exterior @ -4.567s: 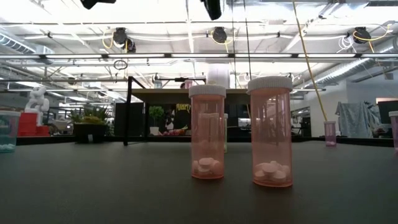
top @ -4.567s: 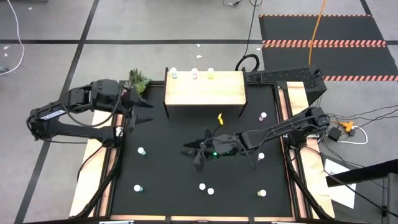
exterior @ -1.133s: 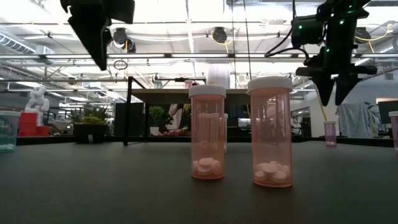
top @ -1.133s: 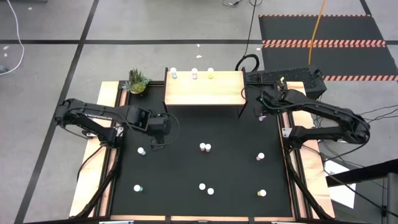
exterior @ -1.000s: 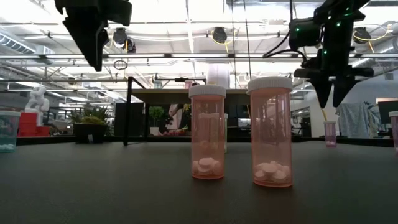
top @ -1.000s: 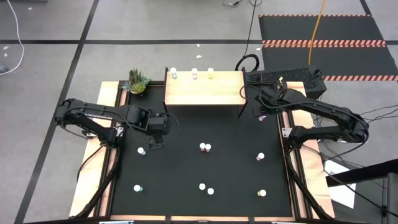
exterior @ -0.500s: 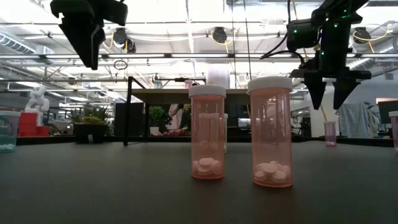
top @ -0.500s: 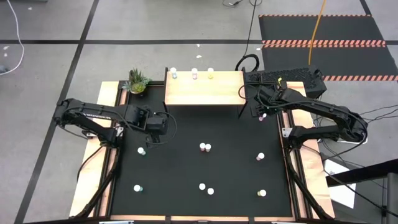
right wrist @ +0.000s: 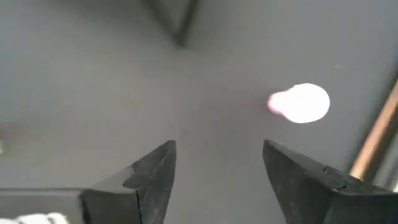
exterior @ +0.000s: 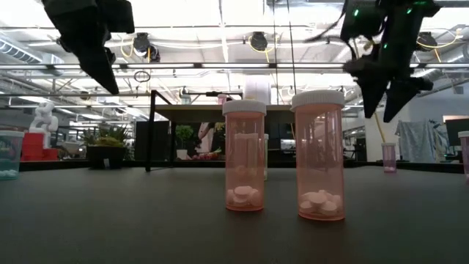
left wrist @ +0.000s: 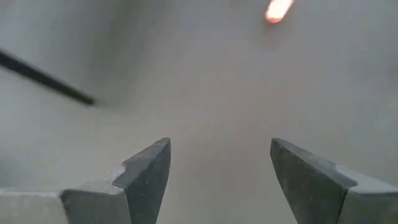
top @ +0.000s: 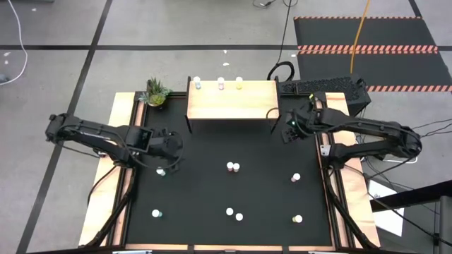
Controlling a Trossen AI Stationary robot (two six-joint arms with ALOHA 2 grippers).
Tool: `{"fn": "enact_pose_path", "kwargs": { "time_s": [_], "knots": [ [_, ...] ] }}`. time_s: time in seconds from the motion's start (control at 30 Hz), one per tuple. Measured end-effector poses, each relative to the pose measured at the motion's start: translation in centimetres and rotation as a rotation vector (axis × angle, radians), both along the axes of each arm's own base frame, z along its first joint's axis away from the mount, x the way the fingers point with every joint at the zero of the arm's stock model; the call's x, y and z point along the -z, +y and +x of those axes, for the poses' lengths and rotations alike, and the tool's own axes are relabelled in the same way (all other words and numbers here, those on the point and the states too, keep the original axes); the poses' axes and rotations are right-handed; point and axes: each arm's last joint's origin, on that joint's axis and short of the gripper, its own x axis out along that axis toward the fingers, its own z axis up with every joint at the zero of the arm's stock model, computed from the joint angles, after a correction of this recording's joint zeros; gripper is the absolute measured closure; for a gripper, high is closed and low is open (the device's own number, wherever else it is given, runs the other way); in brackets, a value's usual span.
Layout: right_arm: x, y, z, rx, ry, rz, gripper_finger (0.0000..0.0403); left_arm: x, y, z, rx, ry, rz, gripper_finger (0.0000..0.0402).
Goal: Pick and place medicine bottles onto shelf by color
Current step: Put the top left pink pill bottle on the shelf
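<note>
On the shelf (top: 232, 99) along the bench's far edge you are seeing three bottles (top: 221, 85) standing upright in a row; eight more are sitting scattered over the black mat (top: 212, 190), all with long axes vertical. Your left gripper (top: 171, 146) is hovering near the left edge, fingers apart, empty. Your right gripper (top: 290, 130) is hanging by the shelf's right end, fingers apart; its wrist view is showing one pink bottle (right wrist: 300, 103) ahead of them, which the overhead view is hiding.

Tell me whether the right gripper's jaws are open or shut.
Open. In the right wrist view the right gripper shows bare black table between its two fingers, and a pink bottle stands ahead, ungripped.
</note>
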Motion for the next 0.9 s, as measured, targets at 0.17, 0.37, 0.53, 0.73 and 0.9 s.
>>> {"fn": "enact_pose_path", "kwargs": {
  "time_s": [0.17,0.37,0.53,0.73,0.9],
  "knots": [
    [-1.5,3.1,2.5,-0.159,-0.297,0.017,0.0185,0.5,-0.7,0.3,0.050,-0.036,0.003,0.0128],
    [-3.0,5.8,9.8,-0.428,-0.805,-0.042,0.0198,0.5,-0.5,0.6,0.062,-0.057,0.070,0.0128],
    [-2.2,7.4,16.2,-0.618,-0.792,-0.090,0.0199,0.2,-0.2,1.0,0.034,-0.100,0.065,0.0128],
    [-1.9,8.9,21.6,-0.858,-0.467,-0.190,0.0199,0.3,-0.5,0.8,0.004,-0.093,0.018,0.0128],
    [0.0,8.7,23.5,-0.997,-0.227,-0.221,0.0200,0.3,-0.8,0.8,0.013,-0.094,0.024,0.0128]
  ]
}}
